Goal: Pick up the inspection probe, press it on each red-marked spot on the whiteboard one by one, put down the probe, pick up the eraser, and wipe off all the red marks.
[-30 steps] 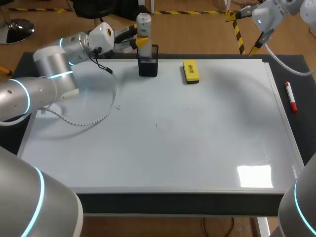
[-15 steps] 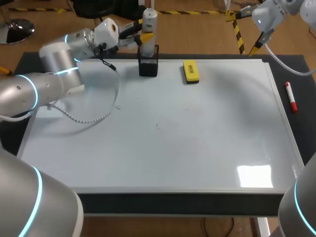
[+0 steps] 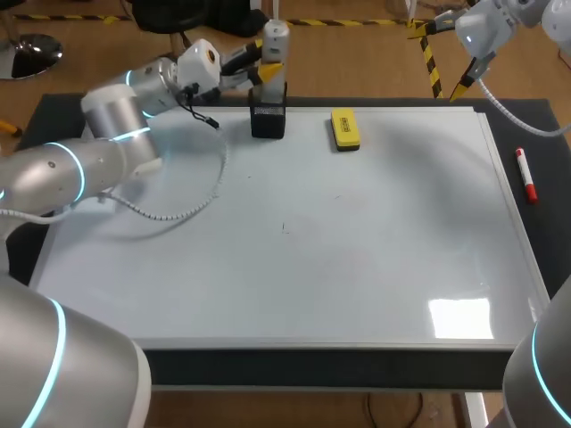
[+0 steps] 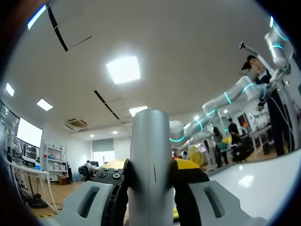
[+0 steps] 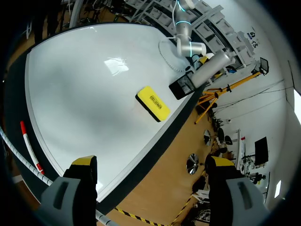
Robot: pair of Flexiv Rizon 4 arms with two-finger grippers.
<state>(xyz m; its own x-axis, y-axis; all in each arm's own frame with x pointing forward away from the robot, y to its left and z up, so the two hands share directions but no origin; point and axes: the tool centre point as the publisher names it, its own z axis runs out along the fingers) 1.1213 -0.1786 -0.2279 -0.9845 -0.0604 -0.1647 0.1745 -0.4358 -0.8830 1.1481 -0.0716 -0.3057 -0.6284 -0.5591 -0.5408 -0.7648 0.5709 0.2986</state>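
The inspection probe, a silver cylinder, stands upright over the black holder at the whiteboard's far edge. My left gripper is shut on the probe, whose lower part shows below the fingers. In the left wrist view the probe fills the gap between the yellow tips of the left gripper. The yellow eraser lies flat to the right of the holder. My right gripper hangs open and empty above the board's far right corner, with the eraser to the left of it. No clear red marks show on the whiteboard.
A red marker lies on the black table beyond the board's right edge. The left arm's coiled cable droops over the board's far left part. A few faint specks sit near the board's middle.
My left arm has carried the probe slightly to the right, keeping it over the holder. The right arm has not moved.
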